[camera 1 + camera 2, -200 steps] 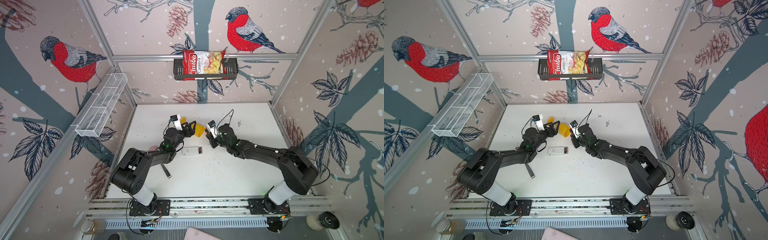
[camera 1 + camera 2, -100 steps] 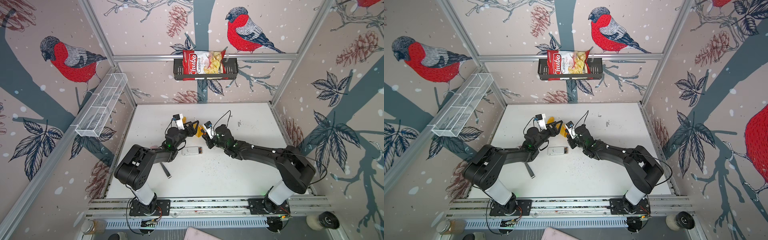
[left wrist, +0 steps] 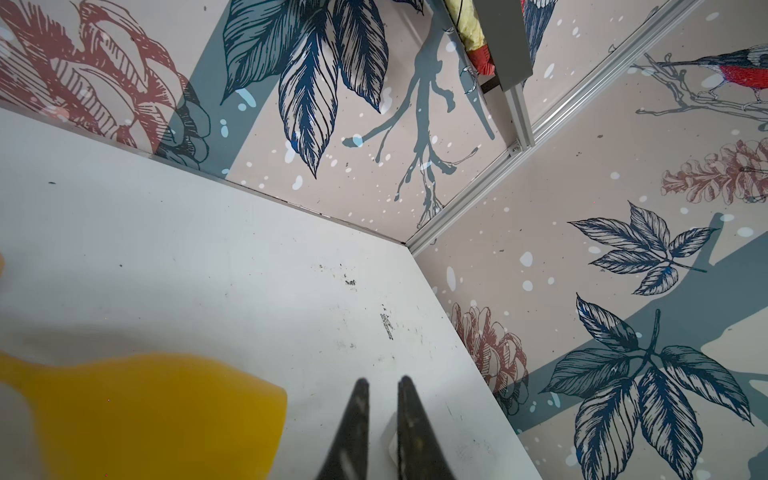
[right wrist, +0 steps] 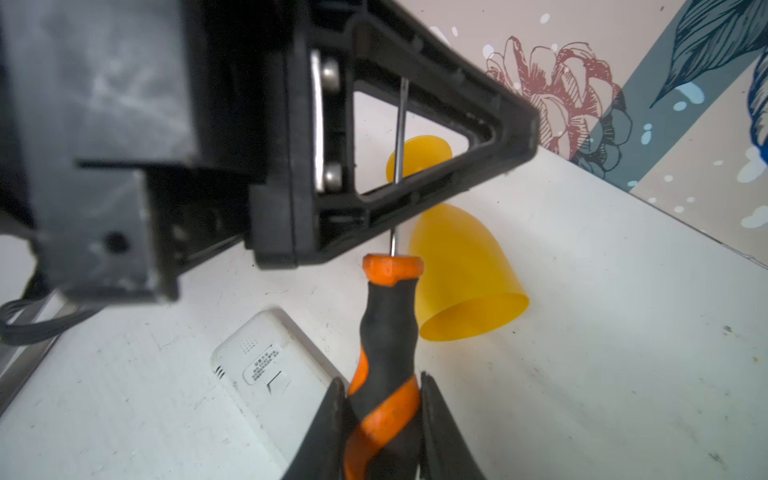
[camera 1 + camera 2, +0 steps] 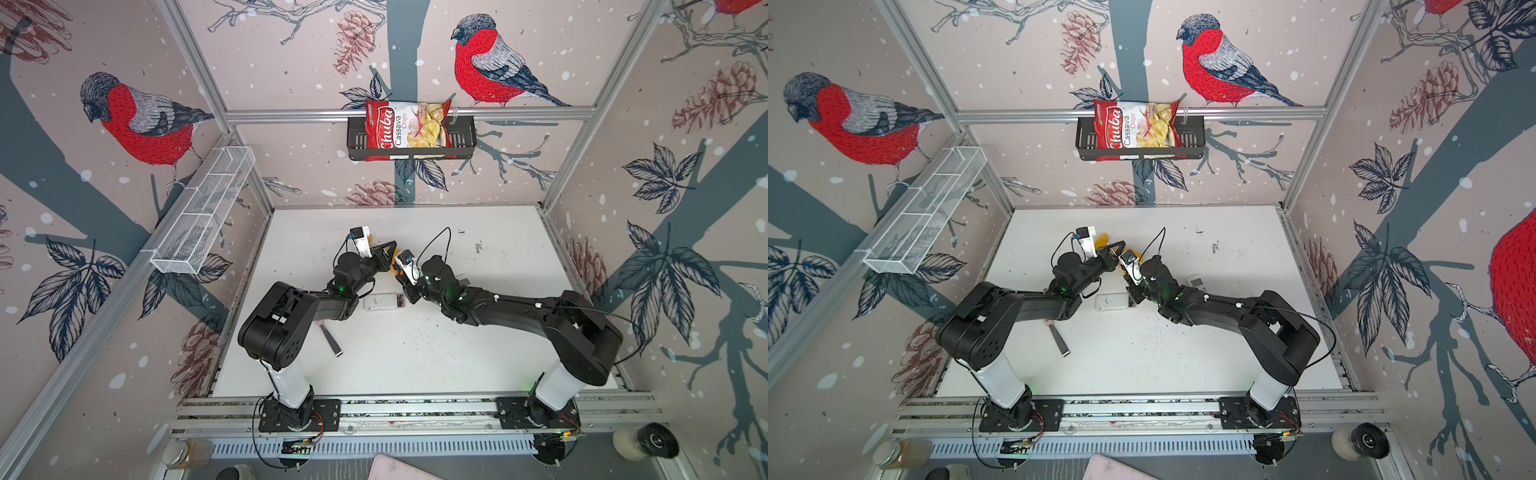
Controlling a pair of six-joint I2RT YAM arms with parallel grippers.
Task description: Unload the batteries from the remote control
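The left gripper [image 3: 383,382] is beside the right gripper [image 4: 381,378] and its jaws have come together by the shaft of the screwdriver [image 4: 388,328]; I can't tell whether they pinch it. The right gripper clamps the handle. The batteries [image 5: 400,300] sit in the remote control [image 4: 270,365], just beneath it.

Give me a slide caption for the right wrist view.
Right gripper clamps the orange-and-black screwdriver, white remote and yellow cup nearby.
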